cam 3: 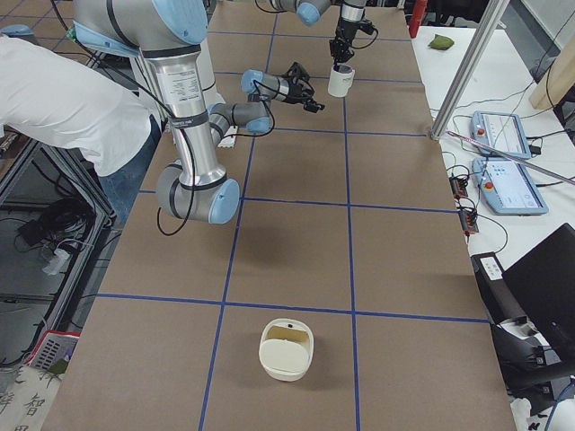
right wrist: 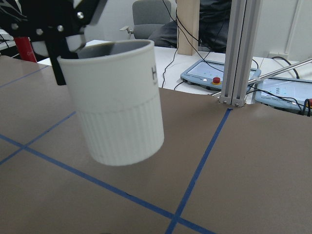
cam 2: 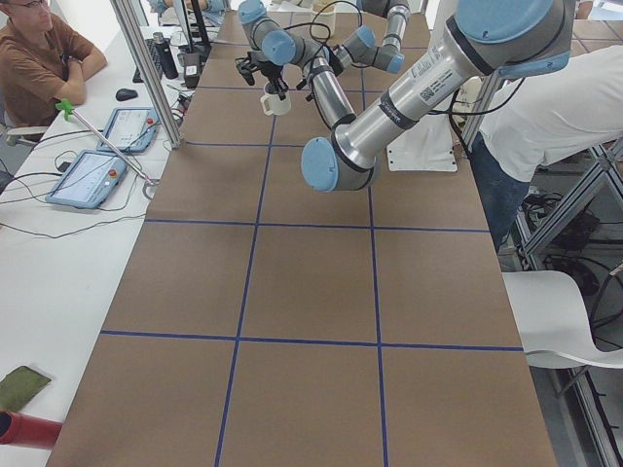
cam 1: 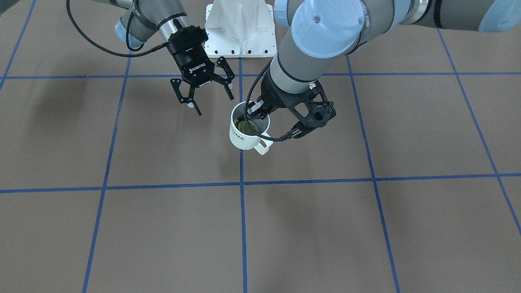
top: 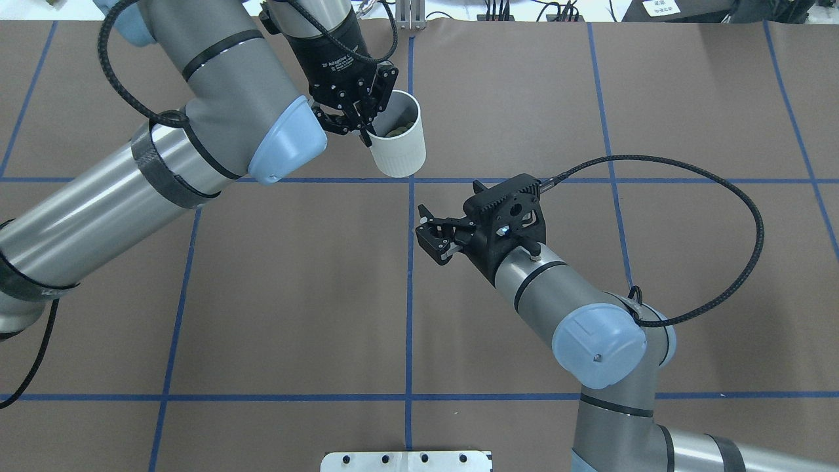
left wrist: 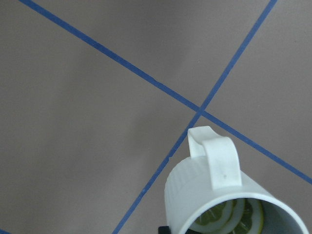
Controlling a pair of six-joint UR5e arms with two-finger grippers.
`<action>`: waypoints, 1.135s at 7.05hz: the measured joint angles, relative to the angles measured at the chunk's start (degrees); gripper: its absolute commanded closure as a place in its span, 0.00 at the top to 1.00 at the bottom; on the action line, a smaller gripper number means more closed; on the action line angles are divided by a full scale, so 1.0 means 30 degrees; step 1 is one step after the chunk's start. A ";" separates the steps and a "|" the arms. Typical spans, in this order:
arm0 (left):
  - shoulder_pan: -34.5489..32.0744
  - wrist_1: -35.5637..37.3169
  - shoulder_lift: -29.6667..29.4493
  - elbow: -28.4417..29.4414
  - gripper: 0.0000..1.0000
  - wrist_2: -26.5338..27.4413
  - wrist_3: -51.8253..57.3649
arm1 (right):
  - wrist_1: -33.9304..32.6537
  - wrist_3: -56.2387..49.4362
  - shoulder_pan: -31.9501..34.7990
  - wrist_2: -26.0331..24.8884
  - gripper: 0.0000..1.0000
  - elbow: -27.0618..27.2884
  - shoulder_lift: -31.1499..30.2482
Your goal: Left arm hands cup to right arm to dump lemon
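Note:
The white cup (cam 1: 244, 136) hangs above the table, a little tilted, with its squared handle toward the operators' side. My left gripper (cam 1: 254, 110) is shut on its rim, one finger inside. The overhead view shows the same grip (top: 366, 131) on the cup (top: 400, 144). The lemon (cam 1: 246, 126), yellow-green slices, lies inside the cup and also shows in the left wrist view (left wrist: 229, 214). My right gripper (cam 1: 215, 105) is open and empty, close beside the cup and apart from it. It faces the cup's ribbed side (right wrist: 119, 107).
The robot's white base plate (cam 1: 240, 28) stands at the table's robot side. A cream container (cam 3: 287, 350) sits on the table far toward the robot's right end. An aluminium post (right wrist: 239, 53) and tablets (right wrist: 209, 75) stand beyond the table's far edge.

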 measured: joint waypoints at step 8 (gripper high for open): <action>0.1301 0.0855 -0.0920 -0.0086 0.00 0.0066 -0.1388 | 0.0780 -0.0157 -0.0965 -0.2357 0.98 -0.1010 0.0731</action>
